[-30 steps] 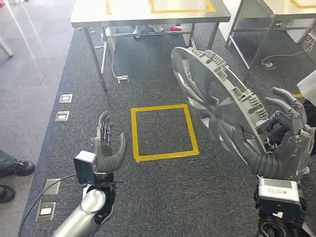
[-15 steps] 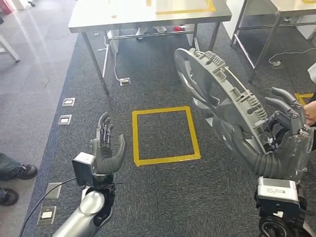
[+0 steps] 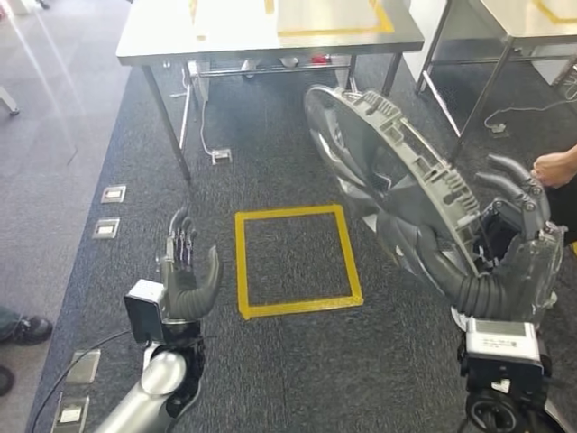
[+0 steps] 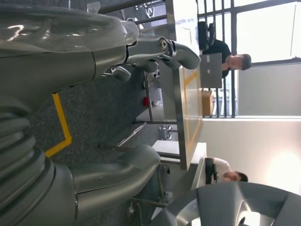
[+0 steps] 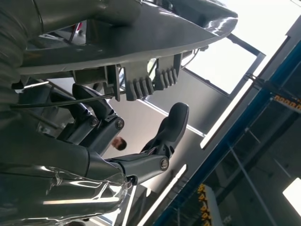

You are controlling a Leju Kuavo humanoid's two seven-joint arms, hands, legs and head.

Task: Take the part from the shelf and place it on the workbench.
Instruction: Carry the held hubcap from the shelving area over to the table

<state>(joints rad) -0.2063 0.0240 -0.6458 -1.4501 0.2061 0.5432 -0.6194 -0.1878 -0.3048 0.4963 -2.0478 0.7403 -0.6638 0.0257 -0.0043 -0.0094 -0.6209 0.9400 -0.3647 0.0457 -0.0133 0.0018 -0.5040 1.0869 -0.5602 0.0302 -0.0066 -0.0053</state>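
The part is a large grey wheel cover [image 3: 388, 180], tilted on edge in the air at the right of the head view. My right hand [image 3: 507, 262] grips its lower rim, thumb under the face and fingers over the ribbed back. The rim and its clips [image 5: 142, 80] run close past that hand in the right wrist view. My left hand [image 3: 187, 271] is raised at the lower left, fingers apart and holding nothing. A piece of the wheel cover [image 4: 230, 205] also appears in the left wrist view. The steel workbench [image 3: 156, 41] stands ahead at the top.
A yellow tape square [image 3: 296, 262] marks the dark carpet between my arms. A second steel table [image 3: 489, 18] stands at the top right. A person's hand [image 3: 554, 167] reaches in at the right edge. Floor sockets [image 3: 112, 194] and someone's shoe [image 3: 31, 329] lie left.
The camera has shifted, so the bench and the tape square sit a little differently. The wheel cover stays in my right hand. A person's hand has come further in at the right edge.
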